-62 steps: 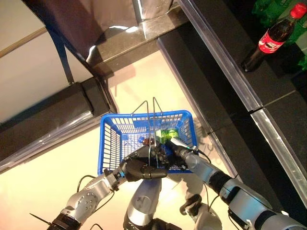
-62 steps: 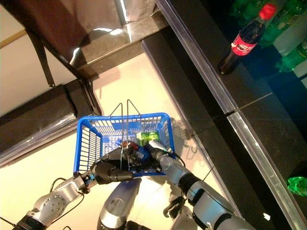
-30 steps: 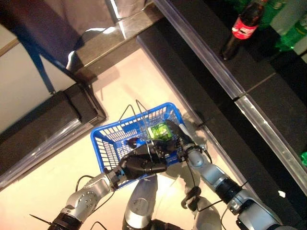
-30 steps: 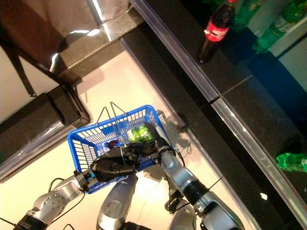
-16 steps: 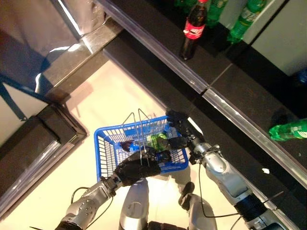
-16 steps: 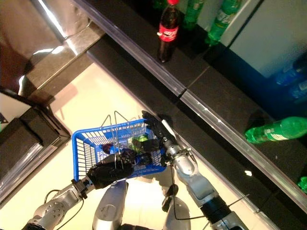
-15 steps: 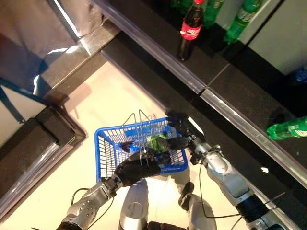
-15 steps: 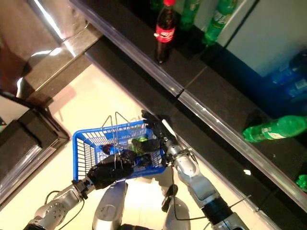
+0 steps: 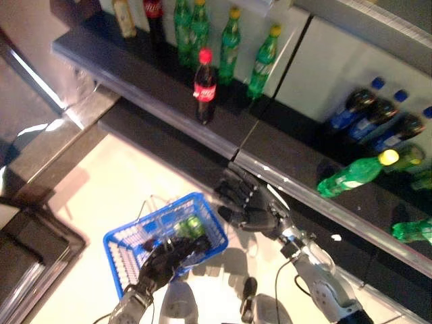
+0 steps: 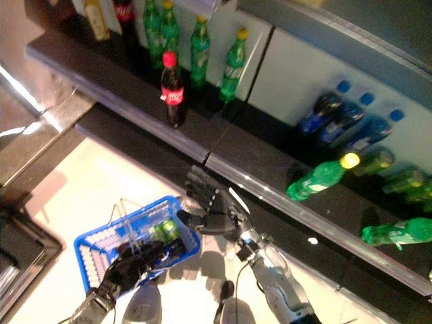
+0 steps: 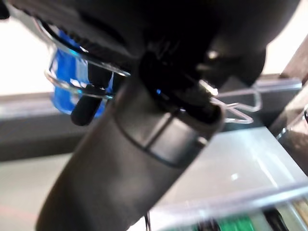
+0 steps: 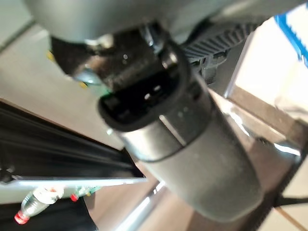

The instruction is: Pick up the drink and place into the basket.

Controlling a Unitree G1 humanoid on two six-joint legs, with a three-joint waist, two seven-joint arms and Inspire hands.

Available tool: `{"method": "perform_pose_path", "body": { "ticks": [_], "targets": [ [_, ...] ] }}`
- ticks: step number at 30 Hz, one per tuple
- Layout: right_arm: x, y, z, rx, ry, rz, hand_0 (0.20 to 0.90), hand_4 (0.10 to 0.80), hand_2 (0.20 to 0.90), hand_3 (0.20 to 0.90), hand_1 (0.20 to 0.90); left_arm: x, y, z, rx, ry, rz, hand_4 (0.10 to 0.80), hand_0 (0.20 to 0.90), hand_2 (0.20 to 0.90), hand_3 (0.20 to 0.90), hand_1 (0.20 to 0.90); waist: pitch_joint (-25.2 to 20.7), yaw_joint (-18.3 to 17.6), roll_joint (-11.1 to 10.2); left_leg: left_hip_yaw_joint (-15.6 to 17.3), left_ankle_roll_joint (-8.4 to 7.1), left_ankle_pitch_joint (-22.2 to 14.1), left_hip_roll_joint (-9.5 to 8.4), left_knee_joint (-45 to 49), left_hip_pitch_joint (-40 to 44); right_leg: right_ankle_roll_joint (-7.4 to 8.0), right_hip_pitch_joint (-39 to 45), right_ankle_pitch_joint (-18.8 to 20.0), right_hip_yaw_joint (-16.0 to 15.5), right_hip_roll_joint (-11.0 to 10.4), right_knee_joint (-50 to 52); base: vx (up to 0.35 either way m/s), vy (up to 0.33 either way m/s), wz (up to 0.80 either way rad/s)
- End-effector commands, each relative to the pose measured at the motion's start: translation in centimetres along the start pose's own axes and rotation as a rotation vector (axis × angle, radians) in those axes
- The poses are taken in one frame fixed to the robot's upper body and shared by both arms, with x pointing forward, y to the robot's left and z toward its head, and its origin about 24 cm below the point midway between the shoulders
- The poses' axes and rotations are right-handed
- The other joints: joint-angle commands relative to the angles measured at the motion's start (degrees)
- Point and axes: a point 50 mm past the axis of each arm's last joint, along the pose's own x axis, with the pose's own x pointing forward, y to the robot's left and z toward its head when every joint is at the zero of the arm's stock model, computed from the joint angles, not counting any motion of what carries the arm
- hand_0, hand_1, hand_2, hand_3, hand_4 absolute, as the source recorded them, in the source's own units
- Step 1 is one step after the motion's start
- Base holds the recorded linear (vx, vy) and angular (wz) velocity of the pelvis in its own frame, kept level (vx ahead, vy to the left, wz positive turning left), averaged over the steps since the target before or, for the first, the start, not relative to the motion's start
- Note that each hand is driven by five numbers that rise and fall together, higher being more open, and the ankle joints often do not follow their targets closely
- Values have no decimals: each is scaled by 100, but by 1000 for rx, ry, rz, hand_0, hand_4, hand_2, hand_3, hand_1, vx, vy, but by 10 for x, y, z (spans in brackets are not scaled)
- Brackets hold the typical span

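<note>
The blue basket (image 9: pixel 135 253) hangs low at the near left, above the pale floor (image 9: pixel 101 196). The left hand (image 9: pixel 165 260) has its fingers curled round the basket's wire handles (image 9: pixel 152 206), at the near rim. Inside the basket lies the green drink (image 9: pixel 190 227), toward its right side, with a darker item beside it that is too small to make out.

The right hand (image 9: pixel 246 202) is just to the right of the basket and a little farther away, over the dark ledge (image 9: pixel 202 155). Its fingers are spread apart and straight, and it holds nothing.

Farther off, a dark shelf (image 9: pixel 121 64) carries a red-capped cola bottle (image 9: pixel 204 84) standing upright near its front edge. Behind it stand several green bottles (image 9: pixel 229 47) with yellow caps. To the right, a green bottle with a yellow cap (image 9: pixel 354 172) stands upright on the lower shelf, and another green bottle (image 9: pixel 412 231) stands nearer the right edge. Dark blue-capped bottles (image 9: pixel 371 115) stand behind these.
</note>
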Motion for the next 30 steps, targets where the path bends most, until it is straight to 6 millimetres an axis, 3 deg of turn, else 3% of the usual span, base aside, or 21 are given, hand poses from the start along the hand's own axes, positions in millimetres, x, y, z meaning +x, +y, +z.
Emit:
{"method": "perform_pose_path", "body": {
  "ticks": [1,2,4,7,10,13,16,20,25,30],
  "targets": [
    [-13,-4,9,-7,-75,25,900,800,900,900,900,1,-18,14,57,-149,-105,100,300,300,200,300,-950,-67,271,298,309,31,86,-2,-10,90,-93,350,99,-326,322,60,42,-36],
    [-14,-4,6,-3,-66,14,900,800,900,900,900,0,-15,13,56,-140,-83,100,300,300,200,300,-967,-79,266,320,313,23,81,-1,1,101,-90,364,102,-338,320,67,46,-31],
    [-25,-16,-20,38,28,-80,900,800,900,900,900,-9,13,-4,60,-73,99,100,300,300,200,300,-1118,-148,241,571,320,-52,59,-10,137,200,-19,519,-9,-467,217,73,41,-28],
    [-31,-23,-39,50,110,-147,900,800,900,900,900,-19,30,-13,58,-40,207,100,300,300,200,300,-1188,-158,236,755,294,-79,79,-24,233,253,31,617,-142,-554,86,38,19,-42],
    [-47,-37,-75,-157,354,-241,900,800,900,900,900,-30,46,-22,70,-1,292,100,300,300,200,300,-1300,-114,251,1072,197,-81,173,-66,320,288,85,733,-445,-660,-192,7,4,-45],
    [-65,-48,-102,-179,572,-331,900,800,900,900,900,-30,50,-21,44,0,337,100,300,300,200,300,-1347,-29,259,1125,169,-91,188,-104,347,309,127,804,-583,-711,-321,-25,-17,-54],
    [-96,-56,-138,-116,761,-461,900,800,900,900,900,-29,54,-25,27,17,366,100,300,300,200,300,-1406,53,285,1072,163,-99,171,-152,351,297,173,861,-661,-727,-451,-14,-15,-8],
    [-140,-56,-168,-82,976,-630,900,800,900,900,900,-26,52,-38,67,105,413,100,300,300,200,300,-1428,52,338,987,120,-73,213,-219,339,317,179,945,-663,-712,-606,-68,-15,1],
    [-183,-50,-182,114,1073,-788,900,800,900,900,900,-26,49,-48,23,115,417,100,300,300,200,300,-1457,-34,409,1017,80,-57,276,-253,376,278,184,957,-608,-624,-684,-44,4,1],
    [-191,-47,-184,229,1058,-804,900,800,900,900,900,-27,51,-50,14,125,433,100,300,300,200,300,-1499,-92,445,1019,48,-50,302,-256,395,243,181,927,-565,-582,-684,-6,0,0]
  ]
}}
